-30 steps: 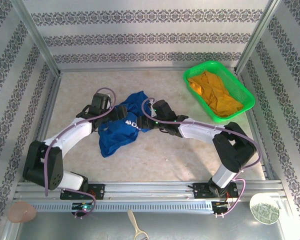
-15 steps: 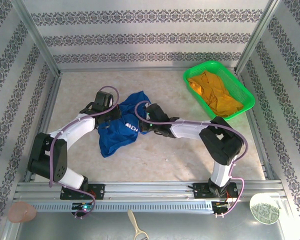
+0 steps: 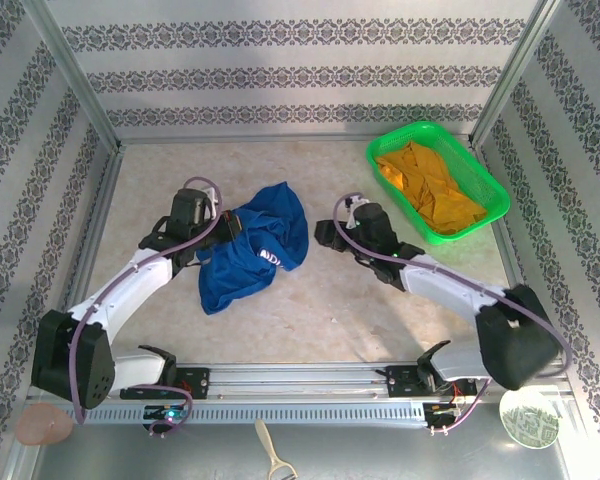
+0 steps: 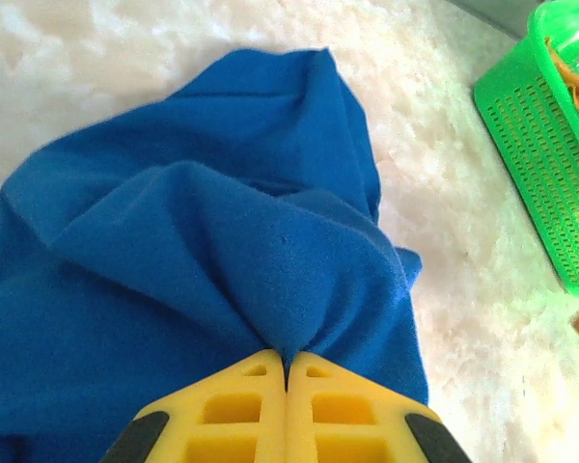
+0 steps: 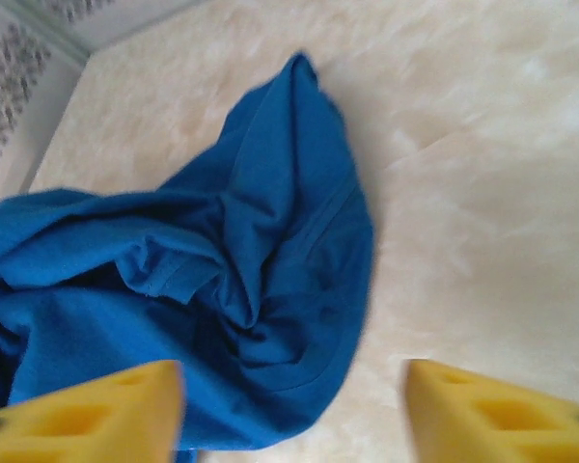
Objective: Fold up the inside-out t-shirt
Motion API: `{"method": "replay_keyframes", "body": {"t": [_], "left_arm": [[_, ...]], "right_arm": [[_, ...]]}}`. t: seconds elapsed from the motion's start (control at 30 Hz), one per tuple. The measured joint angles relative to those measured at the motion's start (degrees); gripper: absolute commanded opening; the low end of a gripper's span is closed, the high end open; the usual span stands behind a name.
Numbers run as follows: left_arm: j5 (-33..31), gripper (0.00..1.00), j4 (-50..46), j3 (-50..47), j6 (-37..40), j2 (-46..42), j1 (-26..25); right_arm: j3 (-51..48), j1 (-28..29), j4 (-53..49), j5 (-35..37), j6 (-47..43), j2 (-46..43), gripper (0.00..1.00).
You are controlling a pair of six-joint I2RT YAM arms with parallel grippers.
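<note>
The left arm reaches in from the near-left corner toward the middle of the pale, marbled table [image 3: 330, 300]. The left gripper [image 4: 287, 363] is clenched, its yellow fingers [image 4: 227, 410] pressed flat together with a raised ridge of blue cloth pinched between them. That cloth is the inside-out t-shirt [image 3: 252, 250], which lies crumpled in a loose heap a little left of the table's centre. One lobe spreads toward the far side and a narrower end trails toward the near-left. A bit of white lettering [image 3: 267, 257] shows on its right half. The left gripper holds it at its left edge.

Just right of the shirt, apart from it, sits the right gripper [image 5: 294, 378], released, its two yellow fingers [image 5: 101, 410] standing wide with the shirt's right edge and bare table between them. The right arm runs from there back to the near-right corner.

At the far right stands a green basket [image 3: 488, 190] holding a rumpled orange-yellow garment [image 3: 427, 187], well apart from the shirt.
</note>
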Motion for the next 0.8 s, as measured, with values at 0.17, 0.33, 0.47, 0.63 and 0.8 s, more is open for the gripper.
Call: {"method": "replay_keyframes", "body": {"t": [0.17, 0.33, 0.47, 0.63, 0.8], "left_arm": [[0.72, 0.00, -0.02, -2.19, -1.31, -2.45, 0.00], [1.18, 0.00, 0.00, -2.25, -1.92, -4.13, 0.00], [1.55, 0.00, -0.02, -2.25, -2.47, -4.28, 0.00], [1.57, 0.00, -0.02, -2.23, -2.67, -4.28, 0.00], [1.51, 0.00, -0.57, -1.29, -2.60, -4.26, 0.00]], "right_arm": [[9.01, 3.39, 0.96, -4.28, 0.37, 12.79, 0.74], [17.00, 5.35, 4.22, -6.75, 2.38, 22.49, 0.73], [22.01, 6.05, 6.62, -8.57, 4.63, 29.38, 0.56], [23.45, 5.55, 7.93, -10.62, 7.02, 32.44, 0.00], [19.71, 0.28, 7.10, -12.76, 7.23, 24.35, 0.00]]}}
